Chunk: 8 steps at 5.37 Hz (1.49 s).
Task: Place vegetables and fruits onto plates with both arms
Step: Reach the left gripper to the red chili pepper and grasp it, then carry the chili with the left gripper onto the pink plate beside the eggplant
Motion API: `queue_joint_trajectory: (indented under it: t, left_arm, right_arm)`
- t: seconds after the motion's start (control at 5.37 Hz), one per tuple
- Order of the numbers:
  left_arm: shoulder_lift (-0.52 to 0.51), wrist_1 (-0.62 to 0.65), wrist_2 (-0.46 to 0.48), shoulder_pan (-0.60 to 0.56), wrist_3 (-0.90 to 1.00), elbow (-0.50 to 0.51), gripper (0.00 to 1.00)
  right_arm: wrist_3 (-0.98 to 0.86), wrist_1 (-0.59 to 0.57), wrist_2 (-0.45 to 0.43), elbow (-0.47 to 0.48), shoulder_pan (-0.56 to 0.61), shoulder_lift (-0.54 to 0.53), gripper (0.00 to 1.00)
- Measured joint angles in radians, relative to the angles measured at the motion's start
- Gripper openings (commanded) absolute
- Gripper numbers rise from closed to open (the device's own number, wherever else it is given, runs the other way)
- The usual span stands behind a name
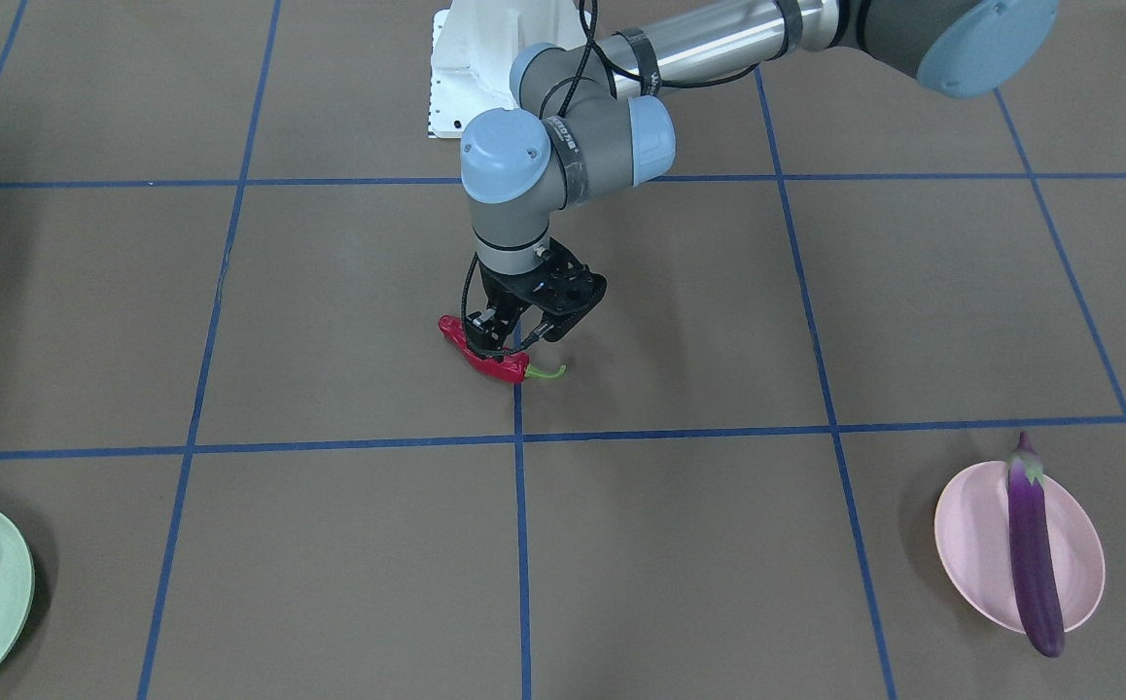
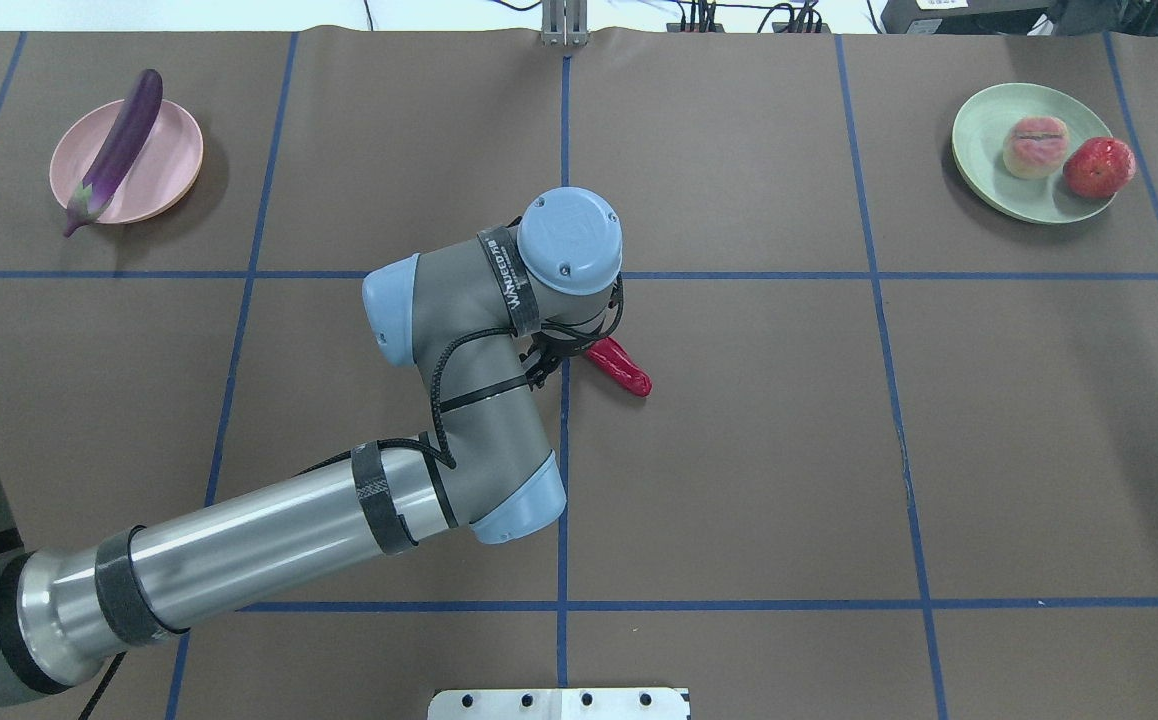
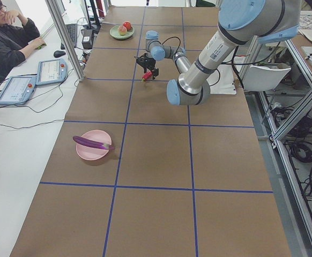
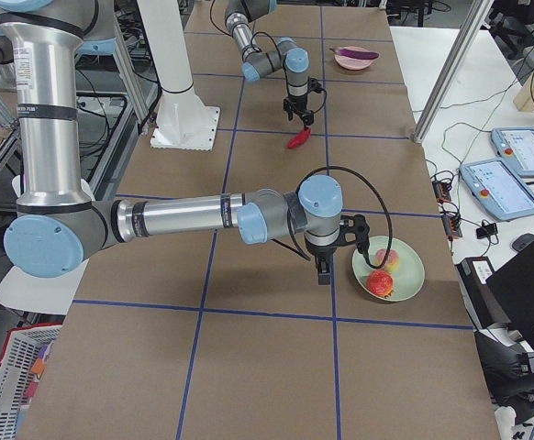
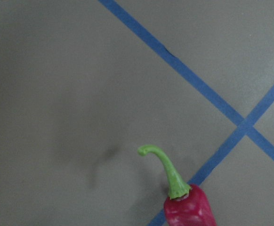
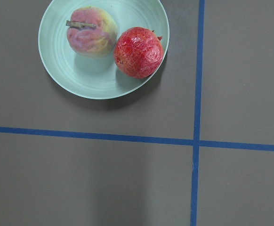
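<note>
Shows the left gripper (image 1: 510,348) near the middle of the table (image 2: 739,480), pointing down, fingers open over the chili (image 1: 505,369). Places the chili by a blue tape line (image 2: 739,605), red body slanted, curled green stem sticking out past the fingers. Leaves unclear whether the chili rests on the table or hangs just above it. Gives, in the left wrist view, only the stem and the top of the red body over brown table and tape.

Sets the eggplant (image 2: 116,150) on the pink plate (image 2: 174,160) at the far left corner of the overhead view, lying across it with both ends past the rim. Sets the peach (image 2: 1035,146) and pomegranate (image 2: 1099,167) side by side on the green plate (image 2: 984,150) at the far right corner, the pomegranate at the rim.

Shows the right gripper (image 4: 323,272) only in the right side view, pointing down just beside the green plate. Cannot tell there whether its fingers stand apart or together.
</note>
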Motion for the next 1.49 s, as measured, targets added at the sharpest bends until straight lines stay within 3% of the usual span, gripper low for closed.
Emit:
queue_joint_trajectory:
  t: [0.19,0.37,0.56,1.12,1.49]
  left_arm:
    - [-0.013,-0.023,0.025,0.004,-0.013,0.029,1.0]
    - [-0.037,-0.071,0.047,0.005,-0.015,0.086,0.67]
    - [-0.062,-0.107,0.053,0.005,-0.011,0.137,0.01]
    - [-0.074,-0.103,0.05,-0.015,0.089,0.138,0.0]
    - [-0.06,0.033,-0.025,-0.125,0.399,0.05,0.0]
  right_arm:
    - [0.0,0.0,0.0,0.0,0.0,0.001,1.0]
    - [0.0,0.0,-0.001,0.001,0.0,0.002,1.0]
    - [0.0,0.0,-0.002,0.003,0.0,0.003,1.0]
    - [0.0,0.0,-0.001,0.004,0.0,0.004,1.0]
    - [0.001,-0.001,-0.003,0.003,0.0,0.004,1.0]
